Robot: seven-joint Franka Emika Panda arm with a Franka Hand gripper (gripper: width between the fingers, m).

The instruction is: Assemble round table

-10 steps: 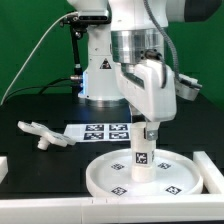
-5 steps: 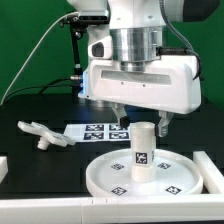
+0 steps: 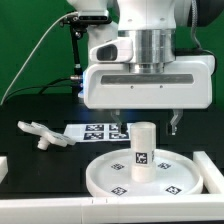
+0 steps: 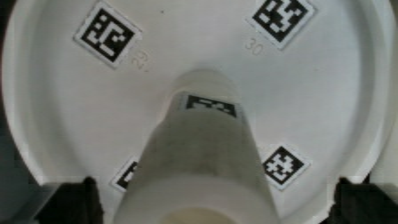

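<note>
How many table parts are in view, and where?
3: the round disc at front, the leg upright on its hub, the foot piece lying apart at the exterior view's left. More may be hidden.

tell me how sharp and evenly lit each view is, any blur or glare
Exterior view: evenly lit and fairly sharp, the white disc and leg standing out against the black table, no strong glare. Wrist view: the leg looms close to the lens, soft and stretched, while the disc's tags behind it read crisper; two corners fall dark.
</note>
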